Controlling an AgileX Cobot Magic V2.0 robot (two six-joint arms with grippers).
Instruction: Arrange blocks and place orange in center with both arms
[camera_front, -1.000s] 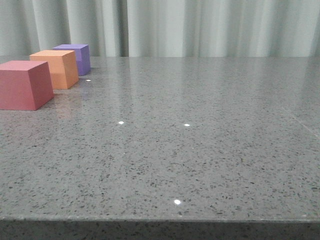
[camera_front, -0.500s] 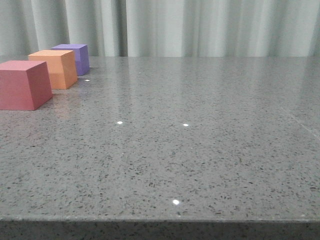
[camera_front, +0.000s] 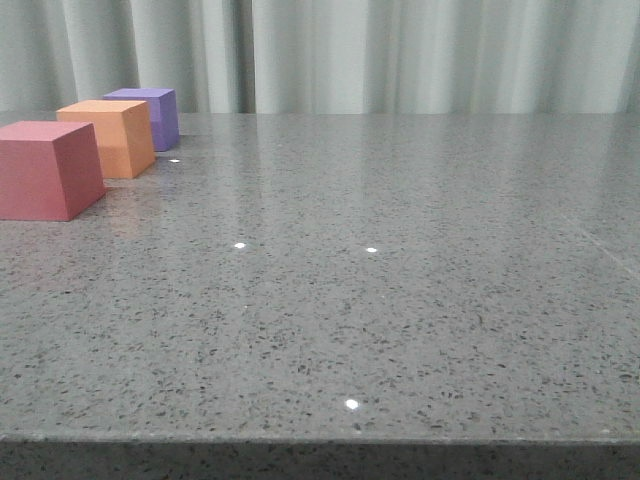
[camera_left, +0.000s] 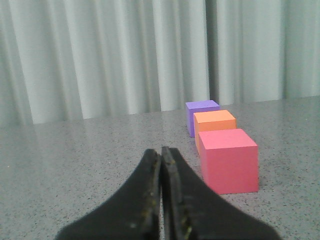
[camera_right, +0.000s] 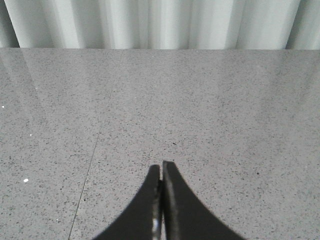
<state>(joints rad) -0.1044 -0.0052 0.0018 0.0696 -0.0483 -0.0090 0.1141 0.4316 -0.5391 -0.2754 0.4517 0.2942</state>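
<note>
1. Standing in a single row at the far left of the table, the three blocks are running from the near side toward the curtain in the front view: pinkish-red cube nearest, orange cube in the middle, purple cube farthest.
2. You are seeing the orange cube sitting between the other two, so the orange is occupying the centre position of the row. All three are resting upright and flat on the speckled grey surface.
3. You are looking at small gaps or contact between neighbouring cubes that I cannot tell apart; from both the front and left wrist views they are overlapping in line of sight.
4. Your left gripper is holding its two black fingers pressed together with nothing between them. It is pointing toward the curtain with the row of cubes lying off to one side of it, the pinkish-red cube being the closest, and it is touching none of them.
5. Your right gripper is likewise keeping its fingers closed against each other, gripping nothing, and is facing bare table well apart from the blocks; no cube is appearing in its wrist view.
6. Neither arm is appearing in the front view.
7. Small bright light spots are reflecting off the polished tabletop toward the near edge.
</note>
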